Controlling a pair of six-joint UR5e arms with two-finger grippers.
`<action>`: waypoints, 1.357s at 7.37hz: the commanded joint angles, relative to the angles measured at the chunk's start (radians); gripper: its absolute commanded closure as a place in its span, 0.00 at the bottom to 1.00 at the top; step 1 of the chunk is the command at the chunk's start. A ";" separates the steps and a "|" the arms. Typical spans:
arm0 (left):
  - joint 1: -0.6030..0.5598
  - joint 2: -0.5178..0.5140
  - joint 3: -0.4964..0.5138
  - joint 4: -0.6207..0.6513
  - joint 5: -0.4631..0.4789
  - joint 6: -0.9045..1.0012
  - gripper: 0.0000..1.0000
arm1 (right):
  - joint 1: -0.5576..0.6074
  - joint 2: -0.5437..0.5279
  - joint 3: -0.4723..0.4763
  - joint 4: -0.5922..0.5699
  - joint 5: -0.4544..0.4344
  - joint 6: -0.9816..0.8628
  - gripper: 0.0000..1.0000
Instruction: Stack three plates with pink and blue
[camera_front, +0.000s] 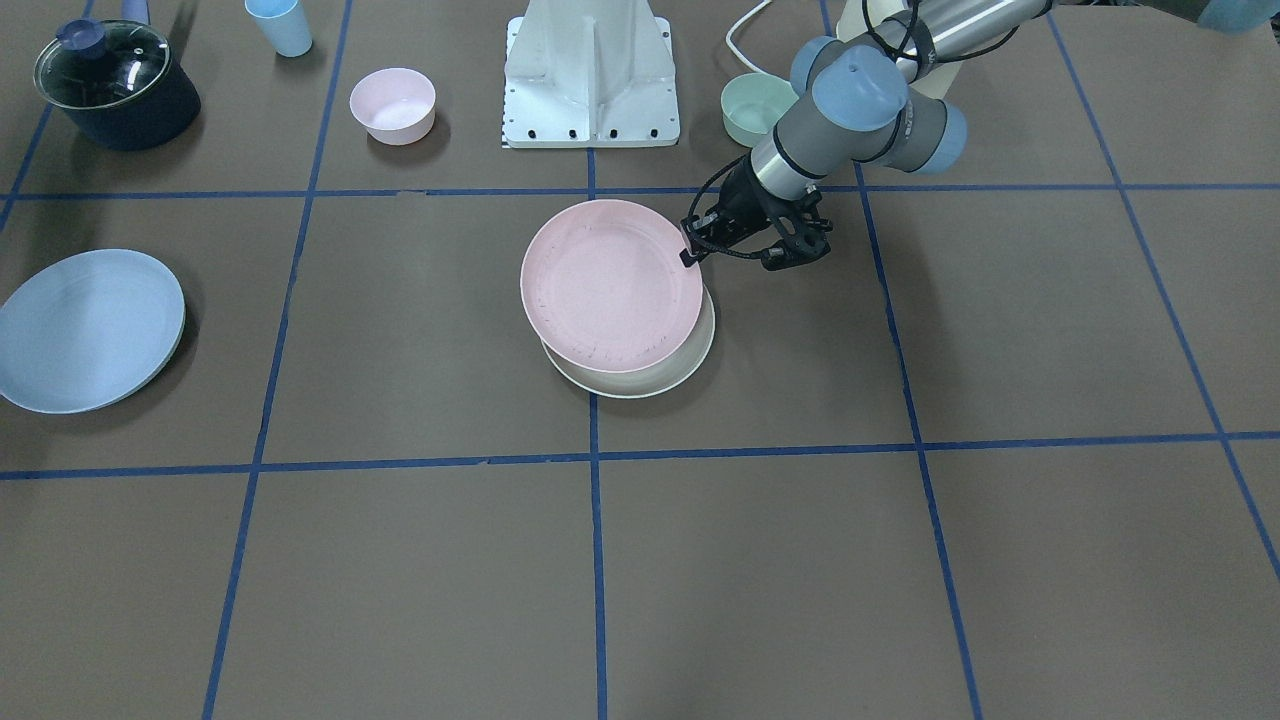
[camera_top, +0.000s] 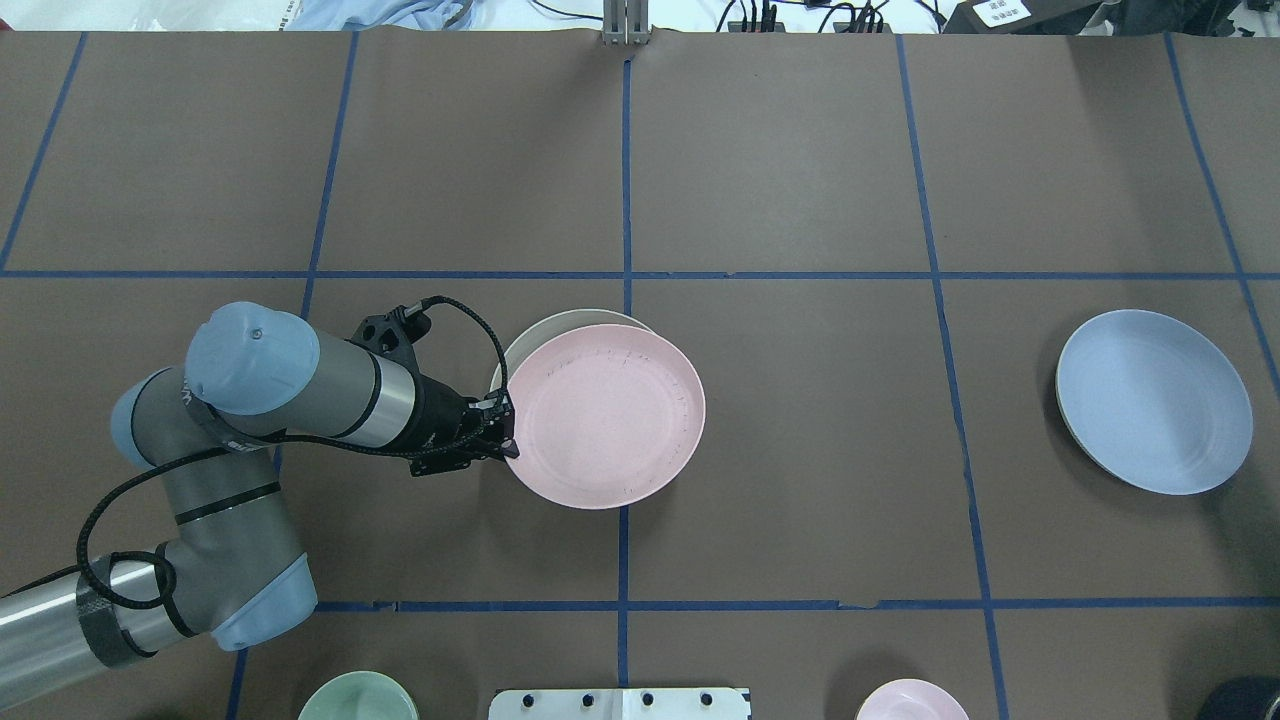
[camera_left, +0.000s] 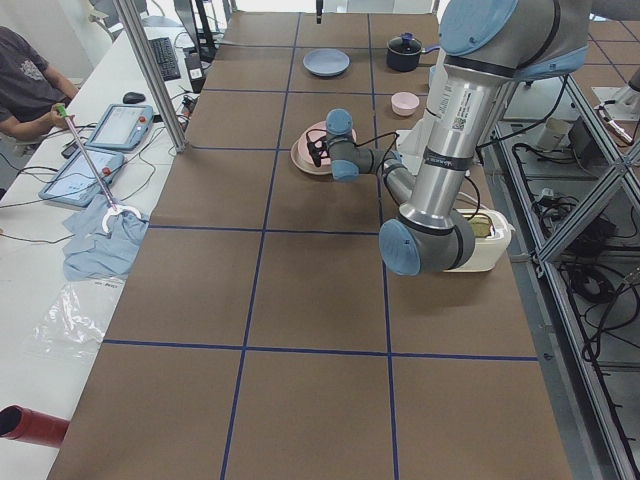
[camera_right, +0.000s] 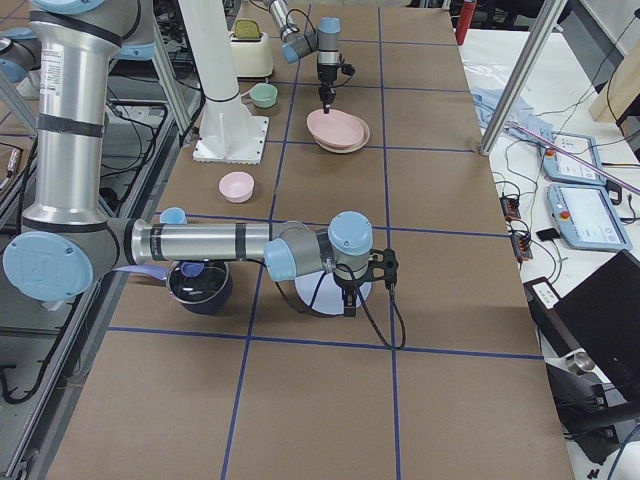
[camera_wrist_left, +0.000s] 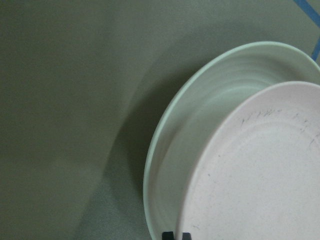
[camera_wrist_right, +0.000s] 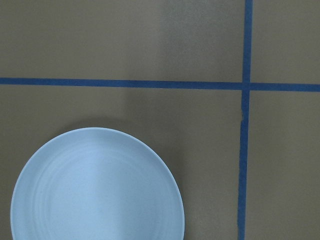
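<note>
— Look at the left tool (camera_top: 507, 432). Its two fingers are closed on the rim of the pink plate (camera_top: 605, 430), on the arm's side. It is a thin pinch at the very edge.

— And where is the plate itself?

— Over the cream plate (camera_top: 560, 325), near the middle of the table (camera_top: 800, 500). It is shifted to one side, so a crescent of cream shows. Whether its far side touches the cream one, I cannot tell.

— Is such a pinch enough?

— I think yes. The plate looks like matte plastic, light and stiff, so it should not bend or break. But held at one point of the rim it can tip or swing, and the rim may slip between narrow fingers. The raised rim is the only place to take it, because the flat middle gives nothing to grip.

— And the blue plate (camera_top: 1155, 400)?

— It lies alone, well apart, on the robot's right side. In the side view the right tool (camera_right: 348, 300) hangs over it, but open or closed I cannot tell from there. I guess this plate will handle the same: take the rim, lift gently, set it down level.
</note>
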 joint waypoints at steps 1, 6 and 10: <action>-0.023 0.007 -0.005 0.003 -0.002 0.007 0.65 | -0.037 0.002 -0.008 0.002 0.000 0.000 0.00; -0.083 0.008 -0.026 0.027 -0.008 0.013 0.00 | -0.130 0.003 -0.209 0.262 -0.039 0.000 0.00; -0.089 0.008 -0.029 0.029 -0.006 0.013 0.00 | -0.191 0.015 -0.259 0.307 -0.039 0.000 0.01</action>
